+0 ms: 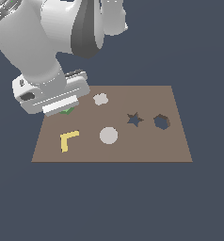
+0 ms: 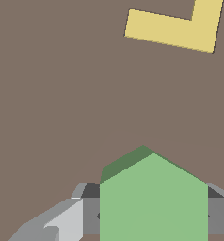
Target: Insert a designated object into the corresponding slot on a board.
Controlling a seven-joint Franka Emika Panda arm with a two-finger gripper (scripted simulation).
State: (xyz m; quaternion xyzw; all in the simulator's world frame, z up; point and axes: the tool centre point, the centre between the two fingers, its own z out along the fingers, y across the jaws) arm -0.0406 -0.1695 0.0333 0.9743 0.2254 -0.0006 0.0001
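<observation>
The arm is reaching down over the board (image 1: 147, 150) at the exterior view's left, its wrist bent low so the gripper (image 1: 66, 110) is sitting just above the panel. In the wrist view the fingers (image 2: 69, 216) are pressing against both sides of the green hexagonal block (image 2: 154, 202), gripping it. Whether the block is touching the board is hard to tell. The yellow L-shaped piece (image 1: 68, 140) is lying near it. The hexagonal slot (image 1: 162, 122) is lying well apart, toward the exterior view's right, beside the star-shaped cutout (image 1: 134, 119).
</observation>
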